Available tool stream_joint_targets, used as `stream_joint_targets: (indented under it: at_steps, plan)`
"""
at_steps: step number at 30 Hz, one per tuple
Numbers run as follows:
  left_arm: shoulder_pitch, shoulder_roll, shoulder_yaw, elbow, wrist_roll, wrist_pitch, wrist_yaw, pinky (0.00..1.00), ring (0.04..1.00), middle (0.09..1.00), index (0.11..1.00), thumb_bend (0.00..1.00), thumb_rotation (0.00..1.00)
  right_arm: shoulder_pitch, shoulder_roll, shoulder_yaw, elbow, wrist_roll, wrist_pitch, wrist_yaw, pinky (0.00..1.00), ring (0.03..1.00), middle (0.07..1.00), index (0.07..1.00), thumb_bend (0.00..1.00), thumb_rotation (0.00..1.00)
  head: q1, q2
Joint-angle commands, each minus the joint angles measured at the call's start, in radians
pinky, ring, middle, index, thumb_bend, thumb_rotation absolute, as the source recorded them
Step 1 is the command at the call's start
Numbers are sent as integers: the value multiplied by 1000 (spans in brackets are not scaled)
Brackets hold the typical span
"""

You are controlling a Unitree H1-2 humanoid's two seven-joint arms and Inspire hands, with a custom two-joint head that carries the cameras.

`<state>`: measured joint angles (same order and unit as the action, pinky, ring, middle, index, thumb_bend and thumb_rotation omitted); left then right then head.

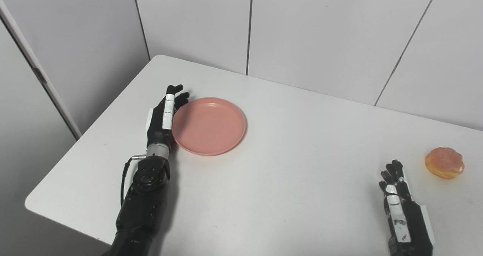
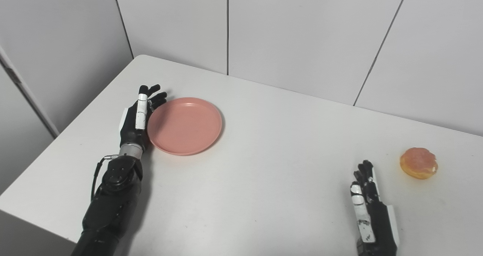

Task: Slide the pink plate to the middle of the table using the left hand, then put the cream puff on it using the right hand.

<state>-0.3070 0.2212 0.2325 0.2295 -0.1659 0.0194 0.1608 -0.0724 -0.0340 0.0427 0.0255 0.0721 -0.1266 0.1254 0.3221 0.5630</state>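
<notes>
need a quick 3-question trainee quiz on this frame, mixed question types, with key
1. True or false: the cream puff already lies on the pink plate.
2. Multiple choice: where is the left hand? A) flat on top of the plate B) against the plate's left rim, fingers extended C) holding the cream puff
3. Fill in: the right hand rests on the table to the ____ of the cream puff, apart from it.

Key: 1 false; 2 B; 3 left
</notes>
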Motion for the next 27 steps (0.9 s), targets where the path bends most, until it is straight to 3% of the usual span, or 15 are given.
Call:
stream_joint_targets:
  at_steps: [1,12,27]
  plan:
    - [-16,-5,-16,-34,15,-1,-24,802,792,775,788,844,1000,-12,-3,-3,-11,9,-39,6,1000,999,1000,1000,539,835,0,4]
    - [-5,-46,-75,-81,25,24,-44,838,809,778,797,814,1000,-14,-2,-5,-11,14,-38,7,1000,993,1000,1000,569,838,-11,7]
    - [9,-87,-133,-98,45,50,-87,893,846,806,832,807,1000,-16,2,-4,-12,14,-44,6,1000,996,1000,1000,539,826,-47,16]
